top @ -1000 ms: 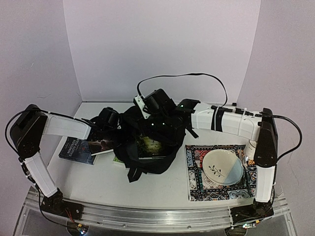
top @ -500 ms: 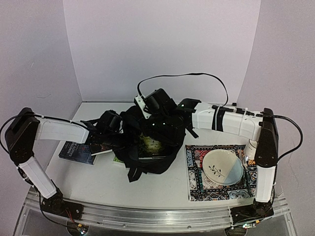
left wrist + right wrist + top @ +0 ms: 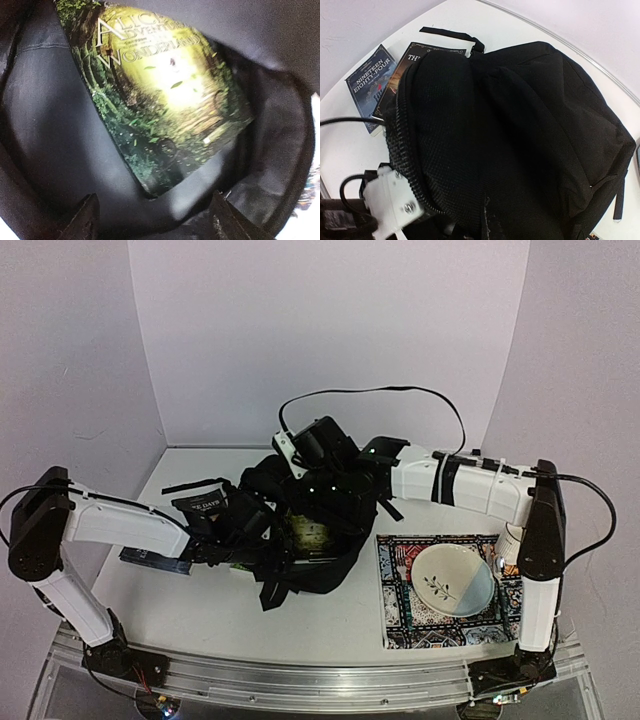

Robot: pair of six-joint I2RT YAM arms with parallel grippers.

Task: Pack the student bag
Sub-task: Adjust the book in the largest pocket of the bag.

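Book-loading step: bag [image 3: 335, 555] at desk [image 3: 200, 610] centre, right end effector [image 3: 315, 475] closed, apparently pinching its 12 o'clock rim, left end effector [image 3: 152, 222] wide inside over the loose Alice book [image 3: 165, 95]; next: reach further into the bag to that book.

White left arm [image 3: 120, 525] reaches low toward centre, black left gripper [image 3: 155, 220] spread wide; white right arm [image 3: 460, 485] stretches across, black right gripper [image 3: 312, 448] closed.

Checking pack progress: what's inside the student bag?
One book, Alice's Adventures in Wonderland, lies tilted on the student bag lining. Fabric covers its upper corner and anything beyond.
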